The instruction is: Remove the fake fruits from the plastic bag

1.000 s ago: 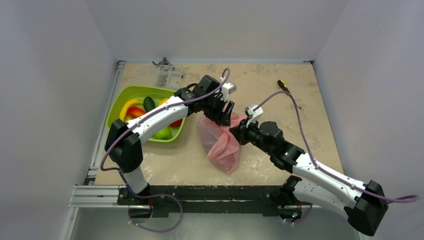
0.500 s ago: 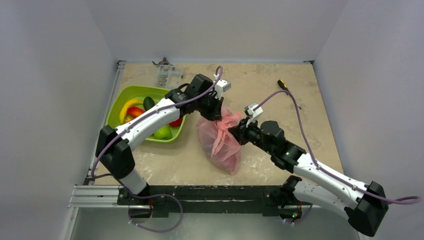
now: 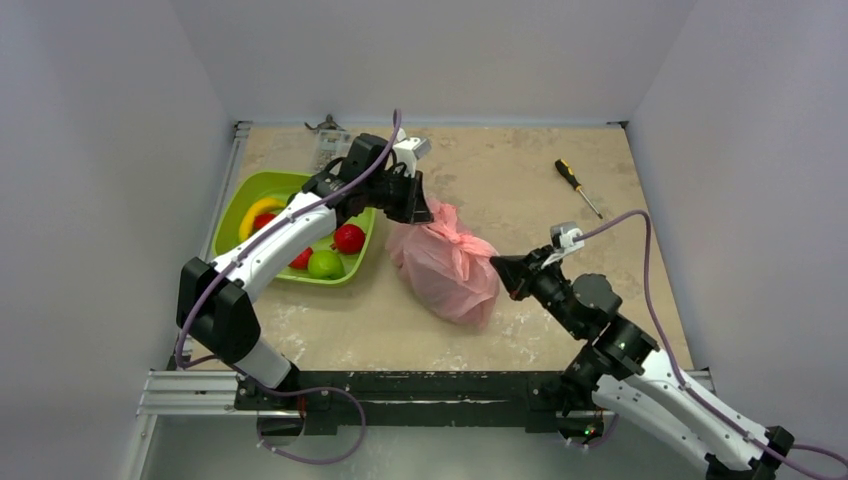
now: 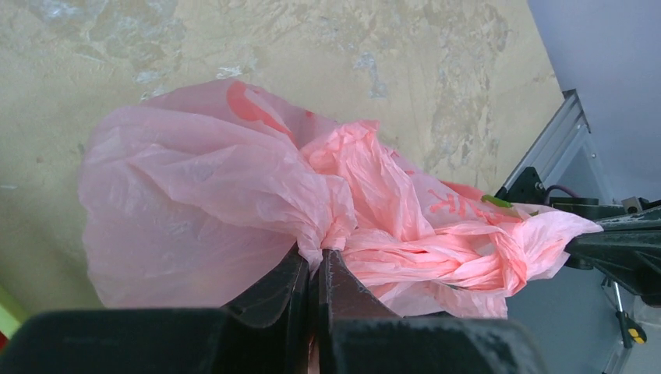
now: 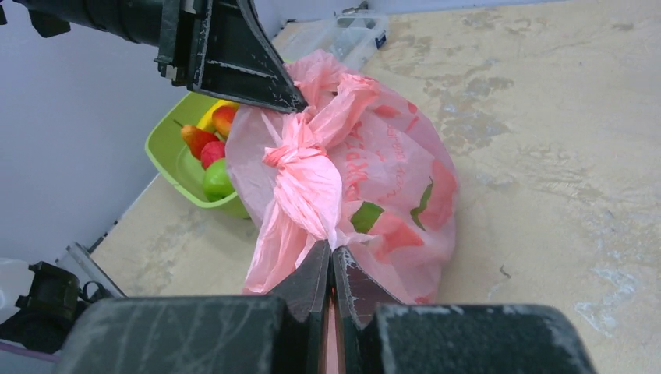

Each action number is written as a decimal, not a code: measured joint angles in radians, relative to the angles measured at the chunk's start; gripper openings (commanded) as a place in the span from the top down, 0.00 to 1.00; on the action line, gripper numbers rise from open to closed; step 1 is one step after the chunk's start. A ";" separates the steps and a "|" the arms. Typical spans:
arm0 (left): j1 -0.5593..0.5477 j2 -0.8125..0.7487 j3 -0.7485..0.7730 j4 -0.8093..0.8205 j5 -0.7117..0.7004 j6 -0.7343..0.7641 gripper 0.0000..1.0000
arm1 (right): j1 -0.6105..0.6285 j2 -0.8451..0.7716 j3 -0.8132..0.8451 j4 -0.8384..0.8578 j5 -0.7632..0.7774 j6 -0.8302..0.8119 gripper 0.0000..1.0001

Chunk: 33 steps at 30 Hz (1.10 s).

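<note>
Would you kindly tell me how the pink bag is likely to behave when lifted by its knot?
Probably floppy: the bag is thin, crinkled film that bunches where the left gripper pinches it. It bulges, so it would likely sag below the knot. The film may stretch or slip in a pinch.

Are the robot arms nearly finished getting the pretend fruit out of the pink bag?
Not quite. Several fruits lie in the green tray. In hand: the left fingers and right fingers each pinch the bag near its knot. To do: the knot is tied and the bag looks full, though its contents are hidden, so untying and emptying remain.
</note>
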 measured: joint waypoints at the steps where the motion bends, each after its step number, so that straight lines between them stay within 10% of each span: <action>1: 0.000 0.000 0.000 0.006 0.012 -0.006 1.00 | 0.000 -0.012 0.002 -0.003 -0.002 -0.002 0.90; 9: 0.011 0.023 0.000 0.028 0.048 -0.025 1.00 | 0.000 0.371 0.346 -0.160 -0.070 -0.167 0.42; 17: 0.011 0.026 0.000 0.029 0.061 -0.027 1.00 | 0.032 0.654 0.554 -0.298 -0.108 -0.327 0.33; 24: 0.011 0.026 0.000 0.028 0.061 -0.026 1.00 | 0.118 0.679 0.536 -0.309 0.048 -0.314 0.95; 33: 0.013 0.021 0.000 0.029 0.105 -0.070 1.00 | 0.121 0.175 0.235 -0.163 0.123 -0.142 1.00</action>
